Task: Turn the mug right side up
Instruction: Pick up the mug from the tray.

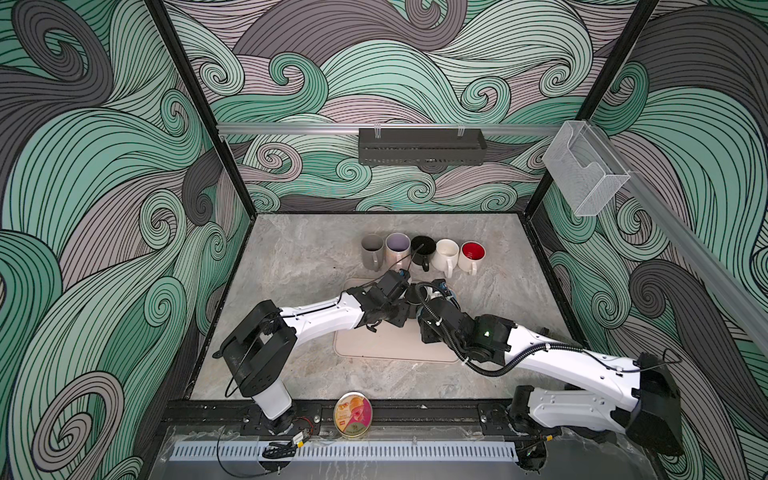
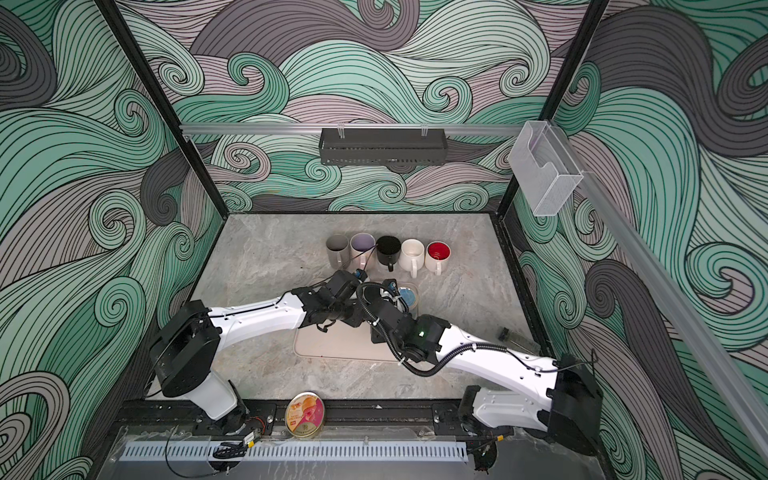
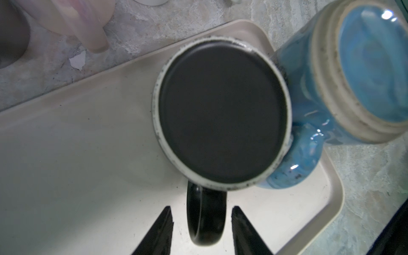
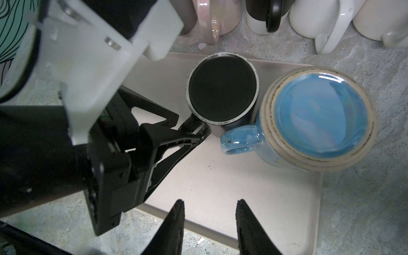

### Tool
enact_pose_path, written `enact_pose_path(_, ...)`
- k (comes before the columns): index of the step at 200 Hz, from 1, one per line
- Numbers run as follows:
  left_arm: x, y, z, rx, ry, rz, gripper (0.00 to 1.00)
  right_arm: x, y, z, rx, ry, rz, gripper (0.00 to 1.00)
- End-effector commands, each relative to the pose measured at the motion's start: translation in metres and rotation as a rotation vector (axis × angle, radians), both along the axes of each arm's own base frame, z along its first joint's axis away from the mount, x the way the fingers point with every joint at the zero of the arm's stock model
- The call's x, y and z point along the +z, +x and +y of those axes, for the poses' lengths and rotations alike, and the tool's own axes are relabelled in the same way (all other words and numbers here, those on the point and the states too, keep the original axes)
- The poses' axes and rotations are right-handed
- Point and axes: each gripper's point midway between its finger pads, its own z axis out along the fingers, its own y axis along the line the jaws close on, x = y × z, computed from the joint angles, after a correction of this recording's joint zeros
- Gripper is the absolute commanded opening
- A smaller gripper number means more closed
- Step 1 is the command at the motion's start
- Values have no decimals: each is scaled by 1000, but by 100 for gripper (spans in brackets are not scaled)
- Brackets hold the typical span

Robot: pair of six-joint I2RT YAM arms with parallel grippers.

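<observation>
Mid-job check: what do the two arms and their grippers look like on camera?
The left arm and right arm have white shells with black joints. A black ribbed hose and green light mark the right. The left gripper and right gripper have black, tapering, ridged fingers.

Both top views high, looking down, wrist views close, sharing tray (image 3: 88,143)

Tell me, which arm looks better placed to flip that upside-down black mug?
Left. The left gripper straddles the handle of the black mug, one jaw on either side. The right gripper hangs open over the bare tray, with nothing between its jaws.
</observation>
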Motion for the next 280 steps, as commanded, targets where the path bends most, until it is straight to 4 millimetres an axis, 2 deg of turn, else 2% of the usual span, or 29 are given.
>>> enact_pose_path(1,2,4,-3,-9,22,-13,47,-1,1,-3,-14,14,3,41)
enact_pose_path(130,-13,10,-5,-6,66,1,46,-9,1,-7,-28,29,10,41)
enact_pose_path(175,-12,13,-7,-3,65,-11,44,-10,0,-9,-30,29,10,41)
enact_pose_path(209,-10,15,-8,0,61,-18,41,-12,1,-11,-31,25,14,41)
enact_pose_path(252,-12,15,-8,0,63,-14,30,-12,1,-10,-31,31,15,41)
enact_pose_path(280,-11,14,-6,-5,80,-27,27,-13,1,-8,-27,38,17,41)
